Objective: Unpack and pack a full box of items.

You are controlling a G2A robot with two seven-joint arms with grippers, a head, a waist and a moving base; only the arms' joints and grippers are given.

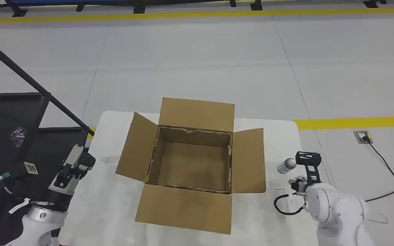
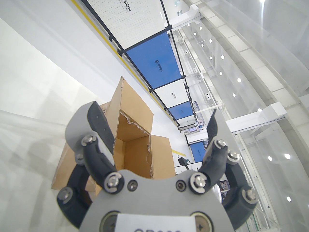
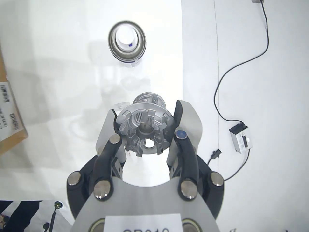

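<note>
An open cardboard box (image 1: 194, 163) with all flaps spread stands mid-table; what shows of its inside is bare. My right gripper (image 3: 146, 127) sits to the box's right near the table's edge, shut on a grey metal toothed part (image 3: 144, 129) held above the tabletop. A spray can (image 3: 126, 43) stands upright just beyond that gripper, also seen as the spray can (image 1: 286, 165) beside the box's right flap. My left gripper (image 2: 154, 126) is open with nothing between its fingers, at the table's left edge (image 1: 77, 163), pointing toward the box (image 2: 135, 143).
The white table (image 1: 271, 209) ends close to the right gripper. A black cable loop (image 1: 283, 206) hangs by the right arm. On the floor to the right lie a power cord (image 3: 241, 68) and a small adapter (image 3: 241, 138). A black frame (image 1: 24, 117) stands left of the table.
</note>
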